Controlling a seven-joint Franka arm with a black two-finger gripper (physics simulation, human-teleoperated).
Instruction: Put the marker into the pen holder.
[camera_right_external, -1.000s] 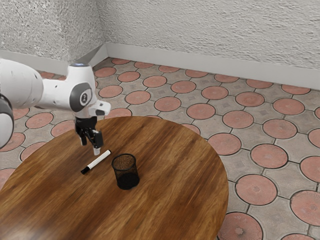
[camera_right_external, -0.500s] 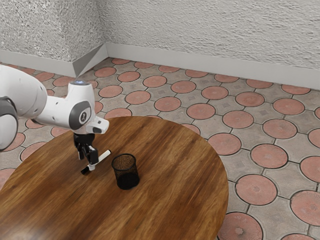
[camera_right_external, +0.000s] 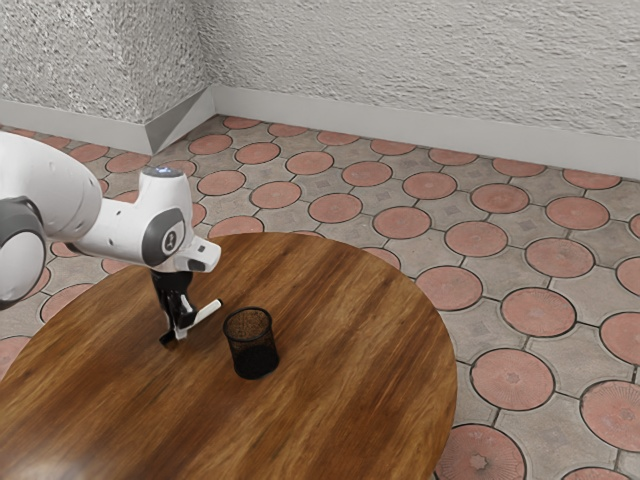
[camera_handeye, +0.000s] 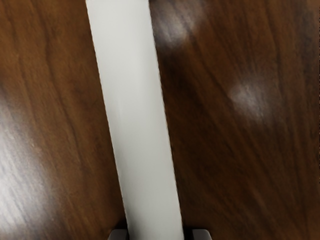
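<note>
1. Marker was now taken between the fingers: this was the fresh change, because half a second earlier the jaws were standing wider around it.
2. I judged the gripper as clenched on the white barrel; in the wrist view one fingertip was close at each side. The barrel lay a little askew between them, so I thought it could turn slightly during lifting.
3. For the task, this meant that the grasping step was nearly finished, or just finished, and the carrying was not begun.
4. Against the earlier frame, my arm was only slightly lower. The marker had almost the same place, near the table top, beside the pen holder and outside of it. If it was already raised by a small amount, I could not tell.
5. The holder had not moved, and it stood upright with its mouth up. Next, in my opinion, I needed to lift straight, bring the marker more upright, and pass well above the rim, otherwise the holder could be tipped.
</note>
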